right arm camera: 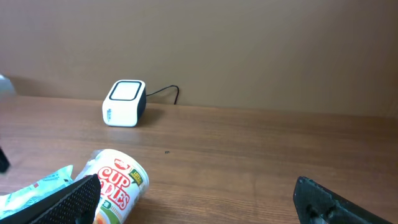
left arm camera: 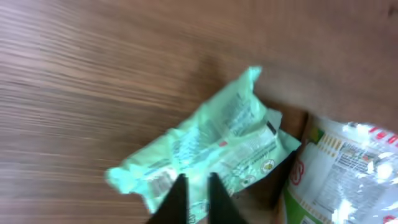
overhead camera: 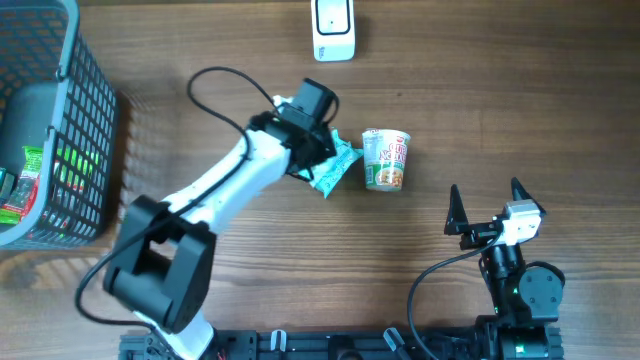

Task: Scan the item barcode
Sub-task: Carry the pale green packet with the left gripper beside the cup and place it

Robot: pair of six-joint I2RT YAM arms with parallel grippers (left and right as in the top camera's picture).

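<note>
A mint-green crinkled plastic snack packet [overhead camera: 337, 166] was seen near the middle of the brown wood-grain table [overhead camera: 520, 100], just L of a white paper cup of instant noodles [overhead camera: 386, 160] lying on its side. The packet was partly covered from overhead by the L gripper [overhead camera: 318, 158]. In the L wrist view the black fingers [left arm camera: 177, 199] were drawn almost together, w/ only a thin slit btwn them, and were set over the packet's [left arm camera: 211, 146] near edge. The edge appeared to be pinched, and a dark shadow was cast beside the packet toward the cup [left arm camera: 348, 174]. Whether the packet was lifted clear of the table could not be told.

The R gripper [overhead camera: 485, 195] was held well apart from both items, near the table's front R, w/ its fingers spread wide and nothing btwn them. Through that gap in the R wrist view [right arm camera: 196, 186], the cup [right arm camera: 118, 183] was framed, w/ a corner of the packet [right arm camera: 31, 190] outside the gap at far L.

A small white box-shaped barcode scanner [overhead camera: 333, 25] w/ a dark cable [right arm camera: 165, 92] was placed at the far edge, well beyond the packet. A grey plastic mesh basket [overhead camera: 90, 120] was stood at far L, w/ green-labelled goods [overhead camera: 30, 180] inside.
</note>
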